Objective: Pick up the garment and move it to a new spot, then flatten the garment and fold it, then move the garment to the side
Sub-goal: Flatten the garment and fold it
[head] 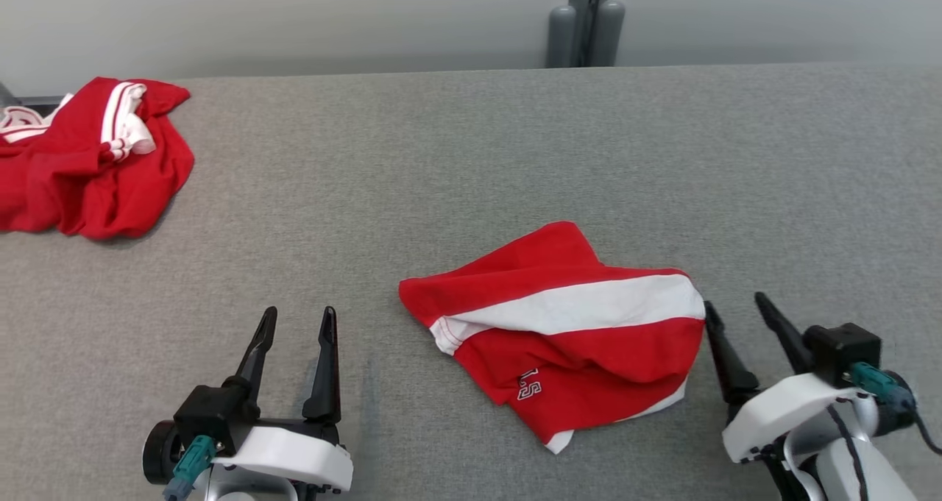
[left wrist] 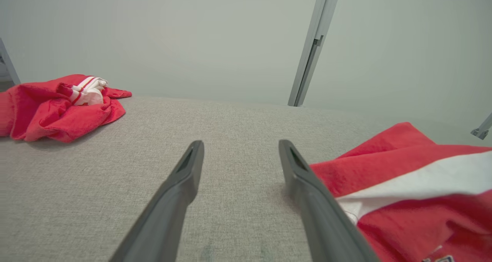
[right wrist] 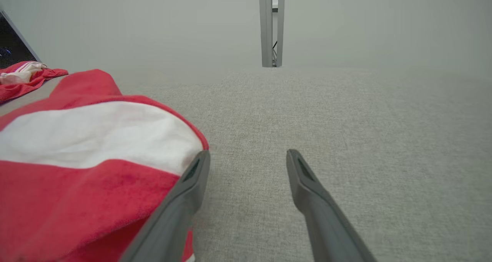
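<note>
The garment (head: 567, 332) is red with a broad white band and small white lettering. It lies loosely bunched on the grey table (head: 471, 162), near the front centre. My right gripper (head: 734, 306) stands open just beyond its right edge, with the left finger close against the cloth (right wrist: 88, 162) and nothing between the fingers. My left gripper (head: 298, 315) is open at the lower left, a short way left of the garment (left wrist: 407, 185), with bare table between its fingers (left wrist: 192, 166).
A second red and white garment (head: 88, 155) lies crumpled at the table's far left corner, also seen as a heap (left wrist: 61, 106) in the left wrist view. A grey post (head: 586, 23) stands behind the table's back edge, against a pale wall.
</note>
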Robot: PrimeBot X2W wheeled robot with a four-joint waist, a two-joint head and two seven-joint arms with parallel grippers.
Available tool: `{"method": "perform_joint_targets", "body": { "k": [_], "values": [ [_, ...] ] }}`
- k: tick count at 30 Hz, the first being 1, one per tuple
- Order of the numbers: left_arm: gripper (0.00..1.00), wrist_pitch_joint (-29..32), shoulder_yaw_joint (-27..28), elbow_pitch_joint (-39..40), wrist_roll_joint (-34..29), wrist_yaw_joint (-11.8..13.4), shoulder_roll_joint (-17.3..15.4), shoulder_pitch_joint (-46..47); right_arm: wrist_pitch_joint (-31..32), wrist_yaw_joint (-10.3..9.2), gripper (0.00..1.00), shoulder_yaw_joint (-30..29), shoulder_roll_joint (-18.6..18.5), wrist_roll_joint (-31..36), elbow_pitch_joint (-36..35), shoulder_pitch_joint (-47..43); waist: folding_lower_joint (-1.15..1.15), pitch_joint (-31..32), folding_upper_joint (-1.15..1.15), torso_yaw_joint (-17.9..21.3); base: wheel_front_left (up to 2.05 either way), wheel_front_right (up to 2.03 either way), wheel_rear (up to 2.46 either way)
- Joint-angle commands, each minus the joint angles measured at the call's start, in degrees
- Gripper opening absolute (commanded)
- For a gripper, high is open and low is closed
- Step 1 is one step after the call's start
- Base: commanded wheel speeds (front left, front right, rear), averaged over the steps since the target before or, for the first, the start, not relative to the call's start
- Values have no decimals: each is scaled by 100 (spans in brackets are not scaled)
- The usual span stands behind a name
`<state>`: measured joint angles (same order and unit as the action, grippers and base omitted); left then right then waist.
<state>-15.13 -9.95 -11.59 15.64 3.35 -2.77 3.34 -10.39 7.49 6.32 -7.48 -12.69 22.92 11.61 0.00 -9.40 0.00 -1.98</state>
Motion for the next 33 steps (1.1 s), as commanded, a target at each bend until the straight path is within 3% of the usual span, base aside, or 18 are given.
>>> {"method": "perform_joint_targets", "body": {
  "k": [1,16,17,18,19,21,22,28,33],
  "values": [
    [100,-2,32,0,-40,-9,-21,73,72,1,100,194,-73,-154,257,184,0,-19,0,-112,0,0,0],
    [100,-2,57,-8,-26,8,-21,53,445,1,100,1894,-371,-1878,603,515,0,40,0,-281,0,0,0],
    [100,-3,57,-6,-29,7,-21,57,472,1,95,1998,-386,-1970,620,558,0,39,0,-286,0,0,0],
    [100,-2,58,-5,-30,6,-21,62,491,1,80,2081,-409,-2040,640,604,0,38,0,-291,0,0,0],
    [100,-2,51,-4,-32,6,-21,72,503,1,39,2281,-447,-2167,667,709,0,38,0,-301,0,0,0],
    [100,-2,44,-6,-32,10,-21,77,432,1,23,2411,-500,-2245,698,827,0,41,0,-311,0,0,0],
    [100,-2,40,-5,-30,17,-21,77,379,1,0,2461,-530,-2274,713,886,0,43,0,-315,0,0,0],
    [100,-2,60,38,5,71,-22,18,-146,1,0,2308,-728,-2011,675,1205,0,63,0,-264,0,0,0],
    [100,-3,54,51,34,69,-22,-30,-256,1,0,1942,-957,-1407,279,1356,0,91,0,-150,0,0,0]
  ]
}}
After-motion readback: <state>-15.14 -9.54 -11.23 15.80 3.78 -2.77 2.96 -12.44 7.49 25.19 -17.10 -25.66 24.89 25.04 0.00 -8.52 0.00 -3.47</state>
